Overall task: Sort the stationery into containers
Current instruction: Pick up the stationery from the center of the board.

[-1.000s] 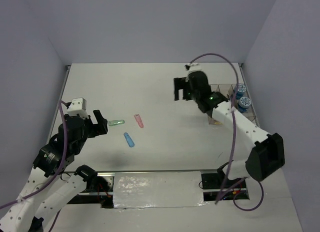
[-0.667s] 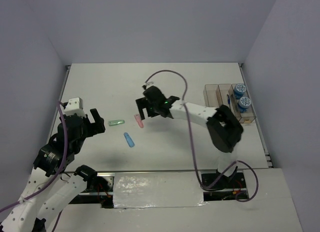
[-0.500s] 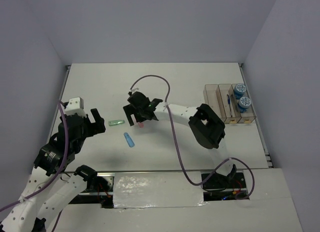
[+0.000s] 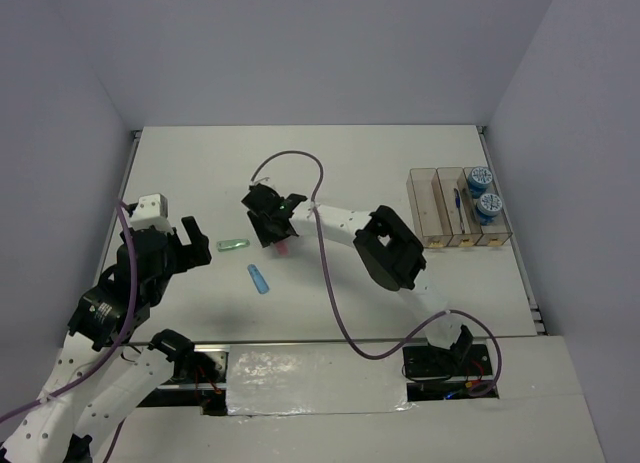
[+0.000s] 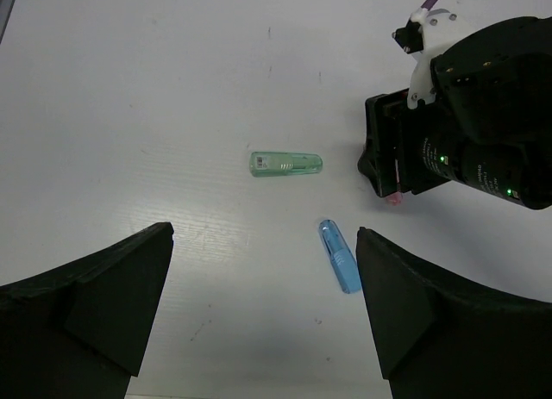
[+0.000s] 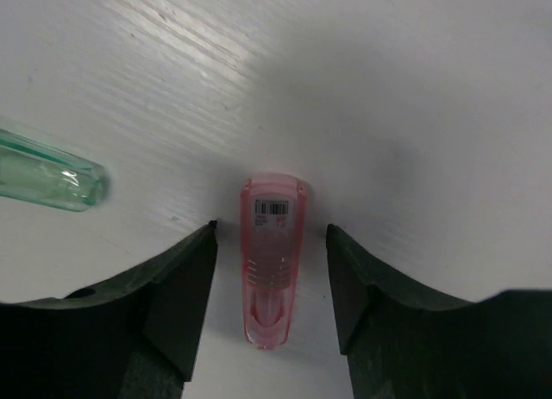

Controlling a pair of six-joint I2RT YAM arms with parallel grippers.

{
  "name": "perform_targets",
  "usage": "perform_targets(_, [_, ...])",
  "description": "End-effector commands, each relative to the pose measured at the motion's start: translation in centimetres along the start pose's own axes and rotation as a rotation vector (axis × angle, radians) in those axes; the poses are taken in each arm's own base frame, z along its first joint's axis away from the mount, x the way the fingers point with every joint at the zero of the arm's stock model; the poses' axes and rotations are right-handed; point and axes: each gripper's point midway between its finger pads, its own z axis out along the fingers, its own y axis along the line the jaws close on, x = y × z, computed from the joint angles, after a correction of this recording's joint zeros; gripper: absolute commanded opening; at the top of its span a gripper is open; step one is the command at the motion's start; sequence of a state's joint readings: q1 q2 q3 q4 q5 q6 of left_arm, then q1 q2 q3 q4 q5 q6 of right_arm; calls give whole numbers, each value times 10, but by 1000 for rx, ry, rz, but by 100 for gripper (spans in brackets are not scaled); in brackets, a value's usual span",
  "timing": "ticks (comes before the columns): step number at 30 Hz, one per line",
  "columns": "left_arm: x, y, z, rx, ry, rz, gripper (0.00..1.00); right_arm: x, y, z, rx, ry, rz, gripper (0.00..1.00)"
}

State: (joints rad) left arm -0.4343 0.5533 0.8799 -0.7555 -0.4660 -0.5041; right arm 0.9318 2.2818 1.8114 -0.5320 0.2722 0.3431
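A pink oblong piece (image 6: 273, 261) lies flat on the white table, and my right gripper (image 6: 271, 230) is open with one finger on each side of it, not touching. In the top view the right gripper (image 4: 268, 226) covers most of the pink piece (image 4: 284, 249). A green piece (image 4: 233, 245) and a blue piece (image 4: 259, 279) lie just left of it. My left gripper (image 4: 196, 245) is open and empty, hovering left of them; in its wrist view the green piece (image 5: 285, 165) and the blue piece (image 5: 340, 256) lie ahead. The red pen and the clips are out of view.
Three joined clear bins (image 4: 428, 209) stand at the right. Two blue-and-white rolls (image 4: 481, 178) sit in the rightmost bin and a blue pen (image 4: 457, 201) in the middle one. The right arm's purple cable (image 4: 330, 273) loops over the table's middle.
My right arm has swung from the bins at the right across to the left and come down over the pink piece. The left arm has barely moved.
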Motion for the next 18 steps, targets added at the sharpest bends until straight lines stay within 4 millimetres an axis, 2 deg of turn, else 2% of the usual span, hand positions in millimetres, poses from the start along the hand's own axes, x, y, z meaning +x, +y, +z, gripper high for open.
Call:
perform_targets(1, [-13, -6, -3, 29, -39, -23, 99, 15, 2, 4, -8, 39, -13, 60])
perform_targets(3, [-13, -7, -3, 32, -36, -21, 99, 21, 2, 5, -9, 56, -17, 53])
perform_targets(4, [-13, -7, -3, 33, -36, -21, 99, 25, 0, 4, -7, 63, -22, 42])
perform_targets(5, [-12, -7, -2, 34, -34, -19, 99, 26, -2, 4, 0, 63, -23, 26])
perform_targets(6, [-12, -7, -3, 36, -34, -19, 99, 20, -5, -4, 9, 44, -11, 0])
perform_targets(7, [-13, -8, -3, 36, -36, -20, 99, 25, -11, -6, 25, 44, -10, 0])
perform_targets(8, [-13, -8, -3, 39, -38, -21, 99, 19, -12, -11, 16, 20, -1, 0])
perform_targets(9, [-13, -8, -3, 41, -38, -22, 99, 5, -13, -28, -6, -22, 16, 0])
perform_targets(10, [-13, -8, -3, 40, -39, -20, 99, 6, -25, -33, -7, -21, 35, 0])
perform_targets(11, [-13, -8, -3, 40, -37, -19, 99, -5, -26, -41, -55, -58, 46, 0])
perform_targets(12, [-13, -8, -3, 38, -36, -20, 99, -12, -35, -65, -81, -99, 53, 0])
perform_targets(13, [-13, -8, -4, 40, -39, -22, 99, -21, -46, -77, -81, -138, 50, 0])
perform_targets(14, [-13, -8, -4, 41, -40, -22, 99, -32, -72, -85, -43, -176, 69, 0])
perform_targets(15, [-14, -8, -5, 43, -42, -24, 99, -38, -91, -106, -28, -219, 68, 0])
perform_targets(16, [-14, -8, -5, 44, -45, -24, 99, -42, -108, -114, -6, -240, 55, 0])
perform_targets(17, [-14, -8, -6, 46, -47, -25, 99, -55, -138, -132, 21, -294, 24, 0])
perform_targets(18, [-14, -8, -6, 48, -49, -27, 99, -47, -156, -131, 51, -282, 2, 0])
